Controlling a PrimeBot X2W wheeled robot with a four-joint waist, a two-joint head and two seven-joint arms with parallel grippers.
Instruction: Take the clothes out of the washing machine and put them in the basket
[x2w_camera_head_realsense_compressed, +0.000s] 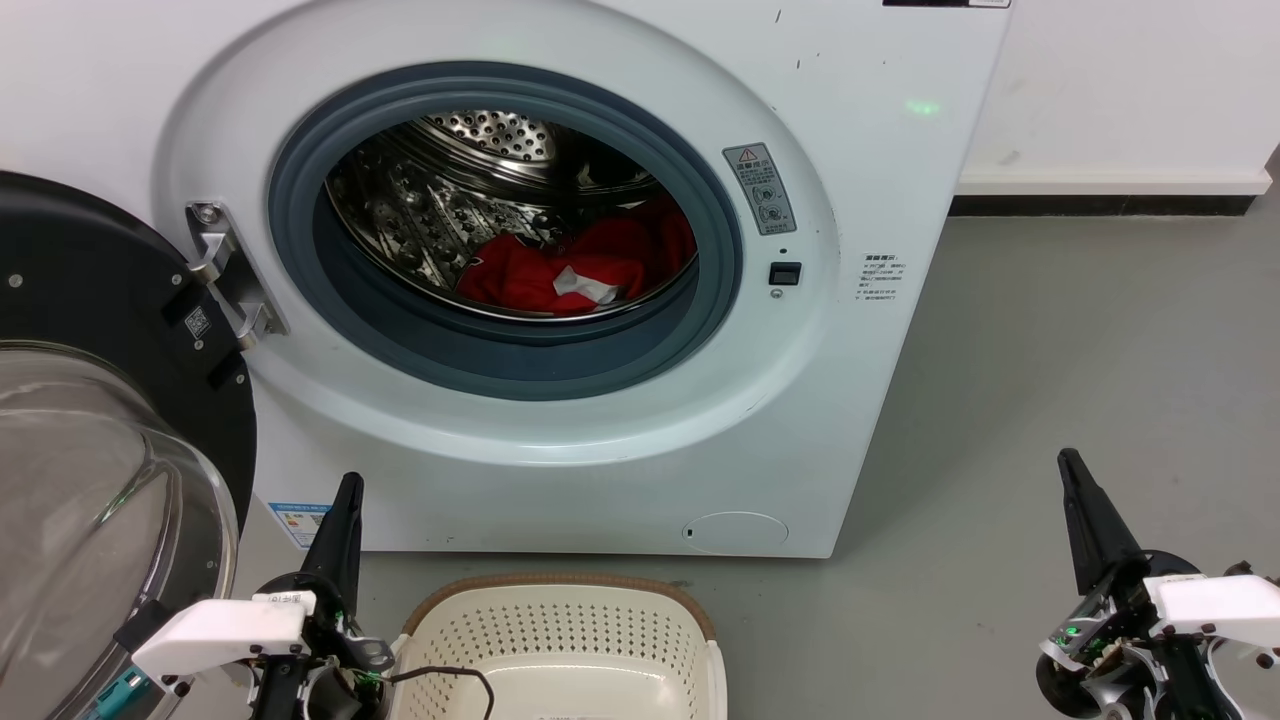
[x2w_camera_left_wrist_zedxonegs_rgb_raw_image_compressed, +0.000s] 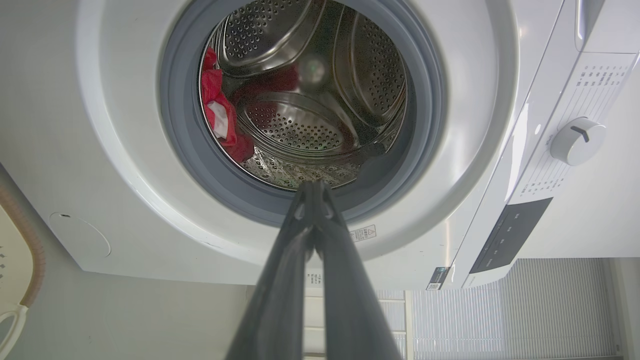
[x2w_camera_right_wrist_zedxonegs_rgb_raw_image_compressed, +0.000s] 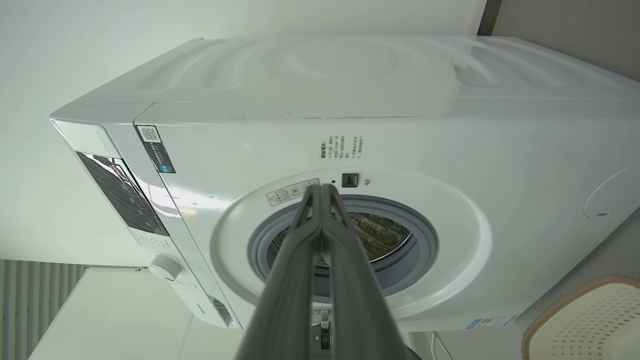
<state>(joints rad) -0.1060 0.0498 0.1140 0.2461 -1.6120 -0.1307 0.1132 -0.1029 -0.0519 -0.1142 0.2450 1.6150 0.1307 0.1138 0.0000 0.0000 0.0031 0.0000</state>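
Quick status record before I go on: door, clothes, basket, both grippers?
door: open, swung to the left of the porthole
clothes: red heap low in the drum, none taken out yet
basket: on the floor in front of the washer, no clothes in the part visible
left gripper: fingers shut, holding nothing, outside the washer beside the basket
right gripper: fingers shut, holding nothing, low to the right of the washer

Beside the left pincer (x2w_camera_head_realsense_compressed: 349, 487) the basket (x2w_camera_head_realsense_compressed: 560, 630) runs off the bottom edge; beyond that pincer's tips the grey ring (x2w_camera_head_realsense_compressed: 510, 365) partly hides the clothes (x2w_camera_head_realsense_compressed: 520, 275).
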